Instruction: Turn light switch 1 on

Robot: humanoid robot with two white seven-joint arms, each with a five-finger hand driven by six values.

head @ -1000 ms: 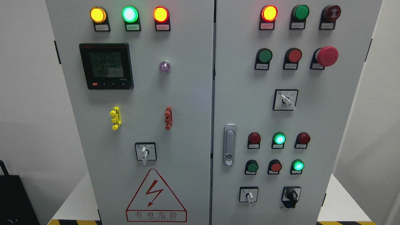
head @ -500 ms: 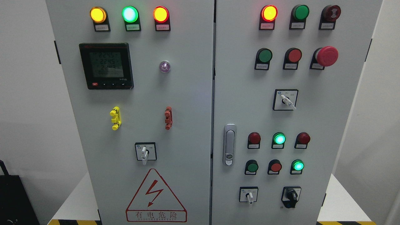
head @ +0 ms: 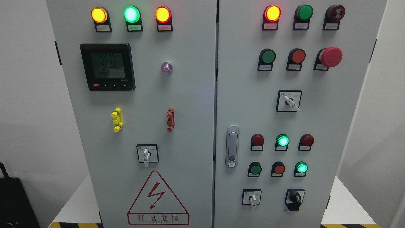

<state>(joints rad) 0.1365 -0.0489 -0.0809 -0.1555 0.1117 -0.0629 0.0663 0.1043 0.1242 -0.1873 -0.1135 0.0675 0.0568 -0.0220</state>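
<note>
A grey electrical cabinet with two doors fills the head view. Its left door (head: pixel 190 104) carries a white rotary selector switch (head: pixel 146 155) pointing down, under a yellow clip (head: pixel 116 119) and a red clip (head: pixel 170 119). On the right door (head: pixel 319 126) are a white selector (head: pixel 290 102) turned to the lower right, another white selector (head: pixel 252 199) and a black knob (head: pixel 295 198). Rows of red and green push buttons sit between them; two green ones (head: pixel 282 140) (head: pixel 301 167) glow. I cannot tell which control is switch 1. Neither hand shows.
Lit lamps line the top: yellow (head: pixel 99 15), green (head: pixel 131 14), red (head: pixel 163 14), red (head: pixel 272 13). A digital meter (head: pixel 108 66), a red mushroom stop button (head: pixel 330 57) and a chrome door handle (head: pixel 232 146) stand out from the panel. A black bag (head: pixel 12 202) is at lower left.
Only the meter's digits flicker, and a pale blurred shape at the lower right edge has widened slightly. The cabinet's controls have not moved.
</note>
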